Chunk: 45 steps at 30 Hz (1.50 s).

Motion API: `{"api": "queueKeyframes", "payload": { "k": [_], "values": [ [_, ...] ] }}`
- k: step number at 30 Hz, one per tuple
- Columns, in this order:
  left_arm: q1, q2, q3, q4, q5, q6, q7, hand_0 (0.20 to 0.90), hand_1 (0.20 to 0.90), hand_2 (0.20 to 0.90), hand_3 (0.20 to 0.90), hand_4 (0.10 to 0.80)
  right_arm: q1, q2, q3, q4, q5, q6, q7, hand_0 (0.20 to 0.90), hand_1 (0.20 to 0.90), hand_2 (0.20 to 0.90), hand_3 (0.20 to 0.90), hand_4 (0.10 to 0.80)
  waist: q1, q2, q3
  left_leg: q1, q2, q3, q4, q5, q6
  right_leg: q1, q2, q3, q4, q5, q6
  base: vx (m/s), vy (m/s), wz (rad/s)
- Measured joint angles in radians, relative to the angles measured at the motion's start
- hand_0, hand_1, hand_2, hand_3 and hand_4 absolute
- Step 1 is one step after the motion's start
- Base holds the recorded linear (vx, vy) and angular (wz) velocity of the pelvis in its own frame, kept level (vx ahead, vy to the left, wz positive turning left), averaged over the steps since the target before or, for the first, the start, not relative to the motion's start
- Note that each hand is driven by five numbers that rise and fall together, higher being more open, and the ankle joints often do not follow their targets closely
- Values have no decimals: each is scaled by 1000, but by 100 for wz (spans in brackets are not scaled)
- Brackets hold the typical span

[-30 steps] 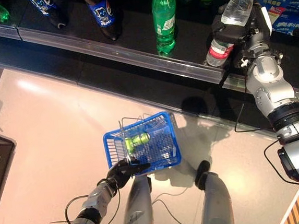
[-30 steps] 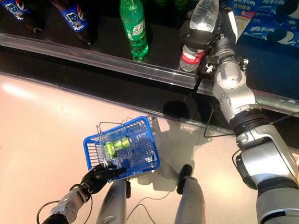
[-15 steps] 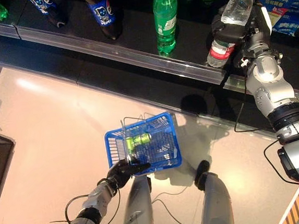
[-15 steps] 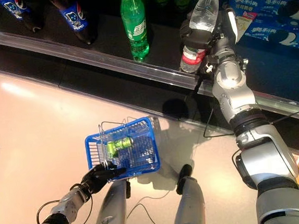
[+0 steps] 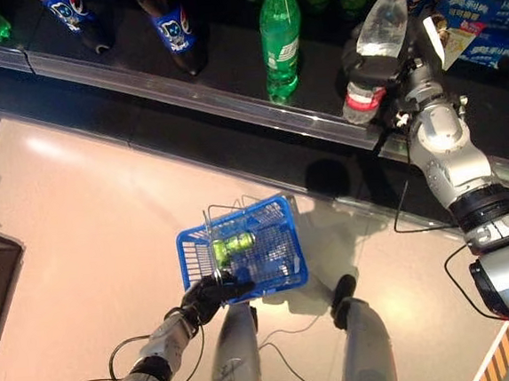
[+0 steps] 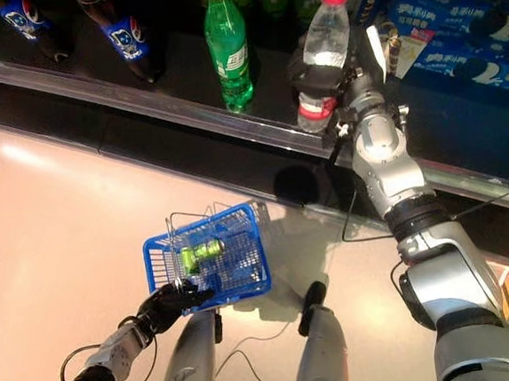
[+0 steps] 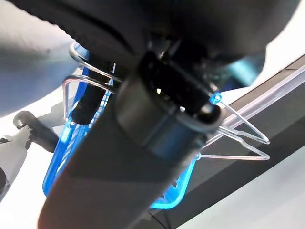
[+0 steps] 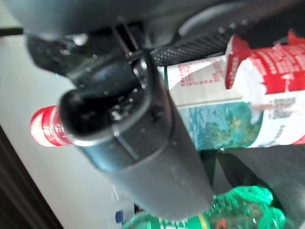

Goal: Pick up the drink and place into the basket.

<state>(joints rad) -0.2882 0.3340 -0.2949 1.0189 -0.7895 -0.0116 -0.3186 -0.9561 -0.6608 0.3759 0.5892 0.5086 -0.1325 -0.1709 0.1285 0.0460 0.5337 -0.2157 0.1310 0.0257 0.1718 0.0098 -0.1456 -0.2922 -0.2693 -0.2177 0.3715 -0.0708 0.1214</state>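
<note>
A clear water bottle (image 5: 376,46) with a red cap and a red label is tilted over the dark shelf's front edge, and my right hand (image 5: 384,65) is shut round its middle. The right wrist view shows the bottle's red cap (image 8: 44,128) past my thumb. Low in the eye views, a blue wire basket (image 5: 244,249) hangs above the pale floor with a green can (image 5: 233,244) lying inside. My left hand (image 5: 212,294) is shut on the basket's metal handle (image 7: 86,81).
A green soda bottle (image 5: 280,37) stands on the shelf left of the water bottle, and dark cola bottles (image 5: 172,28) stand further left. Blue snack packets (image 6: 440,23) lie on the shelf at the right. A clear rail (image 5: 211,98) edges the shelf.
My right hand has drawn the water bottle a little leftward and toward the shelf's edge. The basket in my left hand has hardly shifted.
</note>
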Motion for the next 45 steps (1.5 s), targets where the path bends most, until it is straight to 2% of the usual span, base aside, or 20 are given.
{"api": "queueKeyframes", "payload": {
  "k": [3, 5, 8, 12, 19, 21, 23, 24, 25, 26, 29, 33, 36, 44, 45],
  "values": [
    [20, -2, 13, 5, 23, 3, 1, 300, 300, 300, 200, 100, 41, 0, -1, -41, 0, 2, 18, 300, 300, 300, 200, 100, -2, 0, -1, 51, 1, 16, -58, 16, 8, 57, 8, -2, -82, 33, 10, 55, 23, -7],
    [33, -9, 51, 25, 41, 6, 0, 300, 300, 300, 200, 100, 81, -1, -2, -107, -1, 7, 27, 300, 300, 300, 200, 100, -17, 1, -2, 89, 0, 21, -120, 39, 16, 124, 21, -24, -198, 87, 21, 67, 42, 2],
    [47, -13, 85, 29, 79, 10, 1, 300, 300, 300, 200, 100, 111, -4, -3, -177, -9, 11, 45, 300, 300, 300, 200, 100, -20, 0, -3, 132, -9, 37, -178, 58, 24, 191, 27, -26, -317, 143, 33, 83, 44, -4],
    [65, -19, 126, 43, 107, 15, 1, 300, 300, 300, 200, 100, 156, -24, -8, -282, -9, 18, 51, 300, 300, 300, 200, 100, -25, -2, -4, 188, -14, 51, -215, 61, 28, 287, 27, -56, -412, 171, 43, 88, 18, 8],
    [90, -24, 204, 60, 117, 27, 1, 300, 300, 300, 200, 100, 203, -31, -46, -442, -22, 21, 89, 300, 300, 300, 200, 100, -20, -22, -21, 262, -12, 55, -246, 62, 27, 384, 37, -83, -456, 173, 44, 88, 16, 12],
    [111, -23, 230, 63, 115, 28, 1, 300, 300, 300, 200, 100, 223, -31, -57, -490, -22, 21, 102, 300, 300, 300, 200, 100, -22, -38, -49, 265, -12, 57, -255, 62, 27, 382, 38, -83, -456, 172, 44, 58, 12, -1],
    [115, -22, 257, 64, 86, 36, 5, 300, 300, 300, 200, 100, 225, -31, -70, -522, -26, 21, 119, 300, 300, 300, 200, 100, -17, -62, -61, 267, -13, 58, -255, 62, 27, 383, 36, -83, -456, 172, 44, 91, 17, 0],
    [116, -23, 267, 64, 76, 38, 5, 300, 300, 300, 200, 100, 226, -30, -70, -526, -26, 21, 123, 300, 300, 300, 200, 100, -17, -65, -63, 267, -13, 58, -255, 62, 27, 384, 36, -83, -456, 172, 44, 90, 12, 6],
    [118, -36, 325, 64, 34, 58, 6, 300, 300, 300, 200, 100, 239, -30, -80, -552, -27, 28, 129, 300, 300, 300, 200, 100, -12, -68, -65, 272, -13, 57, -255, 62, 27, 393, 36, -86, -456, 172, 44, 73, -4, 9],
    [120, -44, 350, 64, 16, 63, 9, 300, 300, 300, 200, 100, 252, -30, -85, -566, -27, 28, 129, 300, 300, 300, 200, 100, -10, -69, -65, 275, -13, 57, -255, 62, 27, 398, 36, -91, -456, 172, 44, 72, -14, 10],
    [142, -52, 386, 65, -40, 65, 10, 300, 300, 300, 200, 100, 310, -29, -87, -625, -39, 29, 136, 300, 300, 300, 200, 100, 8, -76, -80, 281, -14, 54, -255, 62, 27, 412, 33, -108, -456, 165, 48, 43, -9, 8],
    [172, -54, 395, 71, -84, 70, 21, 300, 300, 300, 200, 100, 396, -20, -83, -660, -48, 38, 170, 300, 300, 300, 200, 100, 30, -84, -143, 260, -15, 50, -255, 64, 26, 413, 30, -133, -456, 158, 52, 39, 9, 19],
    [214, -55, 407, 70, -137, 70, 21, 300, 300, 300, 200, 100, 451, 20, -76, -660, -48, 46, 170, 300, 300, 300, 200, 100, 44, -93, -194, 258, -22, 46, -255, 69, 29, 417, 24, -136, -456, 156, 54, 19, 3, 15],
    [249, -58, 406, -22, -238, 70, 21, 300, 300, 300, 200, 100, 473, 64, -68, -656, -48, 48, 173, 300, 300, 300, 200, 100, 65, -100, -202, 263, -23, 25, -255, 79, 28, 446, 23, -159, -456, 150, 59, 0, -10, 12],
    [266, -63, 406, -74, -283, 70, 21, 300, 300, 300, 200, 100, 485, 81, -61, -656, -48, 47, 175, 300, 300, 300, 200, 100, 75, -105, -206, 262, -21, 18, -255, 82, 26, 450, 26, -164, -456, 148, 59, 2, -11, 7]
  ]
}}
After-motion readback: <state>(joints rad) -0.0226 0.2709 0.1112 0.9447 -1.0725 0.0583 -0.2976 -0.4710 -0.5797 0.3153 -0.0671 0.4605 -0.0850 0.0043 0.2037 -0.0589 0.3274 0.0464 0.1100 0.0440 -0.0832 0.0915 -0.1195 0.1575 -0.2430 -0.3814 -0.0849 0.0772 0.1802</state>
